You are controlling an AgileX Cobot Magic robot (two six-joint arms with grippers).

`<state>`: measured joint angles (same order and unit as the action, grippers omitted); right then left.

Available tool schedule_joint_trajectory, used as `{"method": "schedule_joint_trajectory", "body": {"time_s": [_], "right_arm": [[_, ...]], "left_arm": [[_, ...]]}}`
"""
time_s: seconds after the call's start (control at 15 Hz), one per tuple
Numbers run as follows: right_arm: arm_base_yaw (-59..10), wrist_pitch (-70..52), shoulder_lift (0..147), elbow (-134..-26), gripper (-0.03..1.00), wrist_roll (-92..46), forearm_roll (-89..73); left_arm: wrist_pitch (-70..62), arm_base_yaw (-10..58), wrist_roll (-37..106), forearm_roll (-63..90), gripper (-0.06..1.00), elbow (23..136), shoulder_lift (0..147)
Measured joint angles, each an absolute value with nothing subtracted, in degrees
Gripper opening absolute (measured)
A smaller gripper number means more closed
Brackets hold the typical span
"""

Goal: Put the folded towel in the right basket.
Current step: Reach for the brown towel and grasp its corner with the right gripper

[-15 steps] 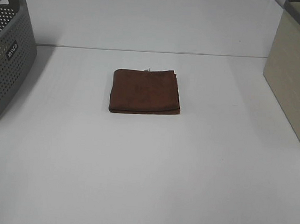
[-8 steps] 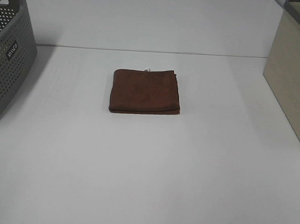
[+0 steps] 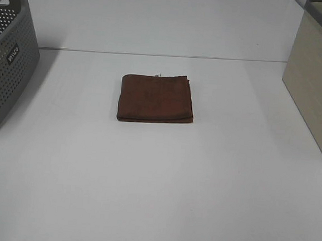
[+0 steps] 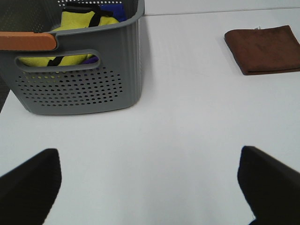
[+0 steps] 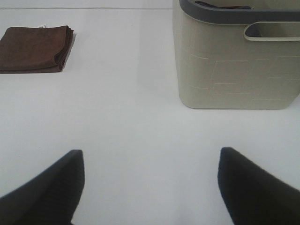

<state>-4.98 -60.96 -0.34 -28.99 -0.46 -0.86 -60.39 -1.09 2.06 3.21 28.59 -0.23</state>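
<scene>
A folded brown towel [image 3: 156, 98] lies flat on the white table, in the middle of the exterior view. It also shows in the left wrist view [image 4: 263, 48] and the right wrist view [image 5: 35, 48]. The right basket [image 3: 316, 77] is beige with a grey rim and stands at the right edge; the right wrist view shows it too [image 5: 236, 61]. My left gripper [image 4: 150, 183] is open and empty, well short of the towel. My right gripper [image 5: 150, 183] is open and empty, between towel and basket but nearer me. Neither gripper shows in the exterior view.
A grey perforated basket [image 3: 7, 58] stands at the left edge; the left wrist view shows yellow and blue items inside it [image 4: 79, 21]. A seam [image 3: 160, 55] runs across the table behind the towel.
</scene>
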Motion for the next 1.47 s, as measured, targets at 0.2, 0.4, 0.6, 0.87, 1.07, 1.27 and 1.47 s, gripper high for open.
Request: {"method": "schedule_joint_trajectory", "body": {"time_s": [0.2, 0.4, 0.6, 0.87, 1.07, 1.27, 1.47], "right_arm": [[-5.0, -61.0, -0.3, -29.0, 0.75, -0.5, -0.9], [-5.0, -61.0, -0.3, -29.0, 0.75, -0.5, -0.9], [-5.0, -61.0, -0.3, -29.0, 0.75, -0.5, -0.9], [-5.0, -61.0, -0.3, -29.0, 0.75, -0.5, -0.9], [-5.0, -61.0, -0.3, -29.0, 0.75, -0.5, -0.9], [-5.0, -61.0, -0.3, -29.0, 0.75, -0.5, -0.9], [-5.0, -61.0, -0.3, -29.0, 0.75, -0.5, -0.9]], "left_arm": [[-60.4, -1.1, 2.1, 3.2, 0.97, 28.6, -0.2], [-60.4, -1.1, 2.1, 3.2, 0.97, 28.6, -0.2], [-60.4, -1.1, 2.1, 3.2, 0.97, 28.6, -0.2], [-60.4, -1.1, 2.1, 3.2, 0.97, 28.6, -0.2], [-60.4, -1.1, 2.1, 3.2, 0.97, 28.6, -0.2], [-60.4, -1.1, 2.1, 3.2, 0.97, 28.6, -0.2], [-60.4, -1.1, 2.1, 3.2, 0.97, 28.6, -0.2]]}}
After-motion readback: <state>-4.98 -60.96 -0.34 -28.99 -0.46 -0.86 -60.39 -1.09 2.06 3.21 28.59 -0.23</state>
